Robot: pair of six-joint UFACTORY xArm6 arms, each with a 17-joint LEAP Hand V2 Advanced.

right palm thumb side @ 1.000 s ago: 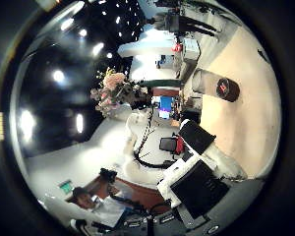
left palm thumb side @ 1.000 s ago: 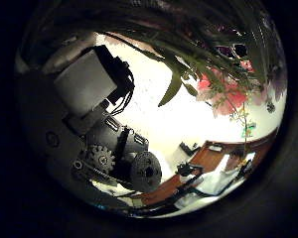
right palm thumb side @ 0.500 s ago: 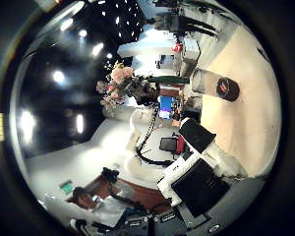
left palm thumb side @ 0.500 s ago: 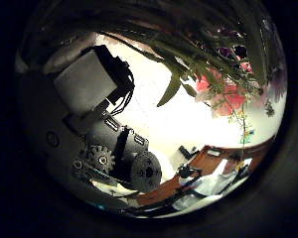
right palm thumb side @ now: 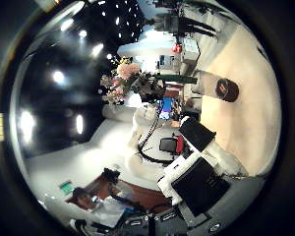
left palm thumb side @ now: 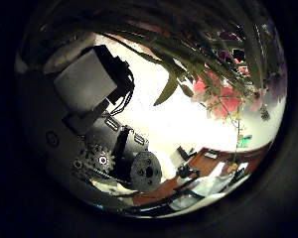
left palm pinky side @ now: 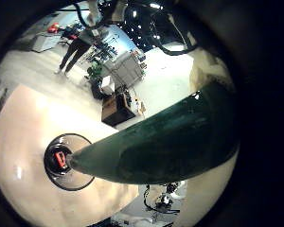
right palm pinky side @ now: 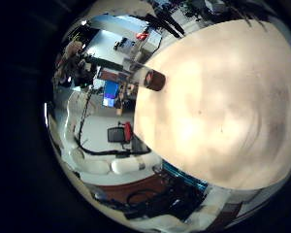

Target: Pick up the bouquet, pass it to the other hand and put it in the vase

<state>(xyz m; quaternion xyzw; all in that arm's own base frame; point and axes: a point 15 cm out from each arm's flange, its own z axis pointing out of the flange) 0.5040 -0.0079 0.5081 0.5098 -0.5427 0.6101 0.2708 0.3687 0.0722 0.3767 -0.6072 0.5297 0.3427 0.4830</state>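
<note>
The bouquet's wrapped stems (left palm pinky side: 166, 142) fill much of the left little finger side palm view, close to the palm, their lower end pointing at the mouth of the vase (left palm pinky side: 71, 163) below. Its flowers and leaves (left palm thumb side: 223, 94) show in the left thumb side palm view beside the left hand's own fingers (left palm thumb side: 99, 94). In the right thumb side palm view the left hand (right palm thumb side: 152, 87) holds the bouquet (right palm thumb side: 123, 77) in the air, its stem end at the mouth of the vase (right palm thumb side: 224, 88) on the table. The right hand (right palm thumb side: 197, 167) is open, with nothing between its fingers. The vase (right palm pinky side: 153, 80) also shows in the right little finger side palm view.
The vase stands alone on a pale table (right palm pinky side: 228, 112), near its far edge. Desks, screens and chairs (right palm thumb side: 167, 106) stand in the room behind the table. The table top (left palm pinky side: 28, 123) around the vase is bare.
In the right thumb side palm view the left hand has carried the bouquet down and closer to the vase. The right hand has not visibly moved.
</note>
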